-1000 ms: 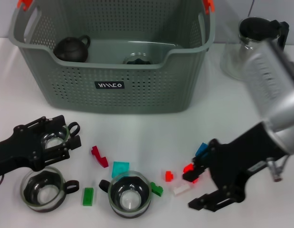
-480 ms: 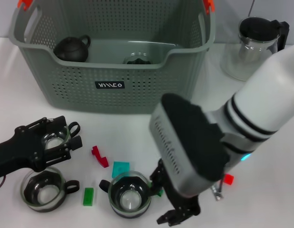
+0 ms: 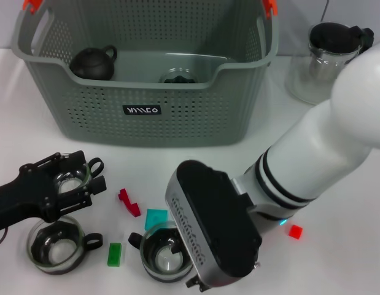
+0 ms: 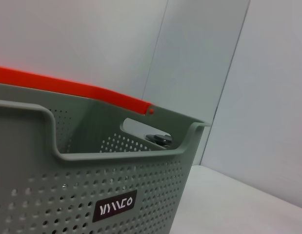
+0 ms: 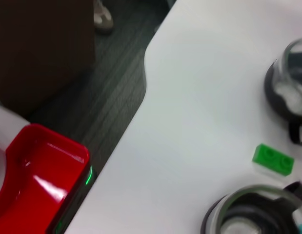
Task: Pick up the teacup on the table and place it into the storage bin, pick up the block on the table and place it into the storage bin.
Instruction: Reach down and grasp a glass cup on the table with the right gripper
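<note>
My left gripper (image 3: 76, 180) lies at the table's left with its black fingers (image 3: 93, 185) closed round a glass teacup (image 3: 71, 177) that rests on the table. Two more teacups stand nearer the front, one (image 3: 54, 247) at the left and one (image 3: 165, 257) at the middle. The second teacup (image 5: 260, 214) also shows in the right wrist view. My right arm's black wrist (image 3: 211, 227) hangs over that middle cup and hides its own gripper. Loose blocks lie about: red (image 3: 128, 201), teal (image 3: 156, 218), green (image 3: 114, 254) and a small red one (image 3: 294, 231). The storage bin (image 3: 147, 92) stands behind.
Inside the bin lie a black teapot (image 3: 93, 62) and another cup (image 3: 176, 77). A glass jug (image 3: 328, 58) with a black lid stands at the back right. The right wrist view shows the table's edge (image 5: 136, 117), the floor and a red object (image 5: 38, 180) below it.
My right arm has swung from the right side leftwards over the blocks and now covers the front middle. A small red block now lies alone at the right. The left gripper has not moved.
</note>
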Action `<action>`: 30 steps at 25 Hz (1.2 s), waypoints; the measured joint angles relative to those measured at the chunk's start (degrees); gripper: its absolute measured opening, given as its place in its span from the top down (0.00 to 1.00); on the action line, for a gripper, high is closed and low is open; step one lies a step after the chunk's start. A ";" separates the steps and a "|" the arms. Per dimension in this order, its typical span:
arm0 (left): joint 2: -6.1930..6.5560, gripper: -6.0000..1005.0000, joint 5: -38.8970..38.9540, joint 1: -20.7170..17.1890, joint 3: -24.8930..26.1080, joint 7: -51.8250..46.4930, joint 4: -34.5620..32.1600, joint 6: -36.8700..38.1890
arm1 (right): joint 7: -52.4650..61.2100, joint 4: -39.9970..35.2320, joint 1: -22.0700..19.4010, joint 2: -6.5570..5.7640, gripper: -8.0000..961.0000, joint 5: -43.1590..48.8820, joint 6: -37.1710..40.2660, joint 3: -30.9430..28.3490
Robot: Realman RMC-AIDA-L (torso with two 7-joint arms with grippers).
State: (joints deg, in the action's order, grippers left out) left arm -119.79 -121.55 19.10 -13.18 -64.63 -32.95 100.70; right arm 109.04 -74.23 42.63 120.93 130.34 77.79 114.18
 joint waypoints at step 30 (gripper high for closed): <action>0.00 0.21 0.00 -0.20 0.09 0.03 0.35 -0.07 | 9.12 0.68 0.27 0.00 0.45 7.61 3.15 1.71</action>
State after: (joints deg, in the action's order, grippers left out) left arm -119.79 -121.55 18.90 -13.09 -64.59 -32.60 100.64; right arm 118.17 -73.54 42.90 120.94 137.96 80.94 115.89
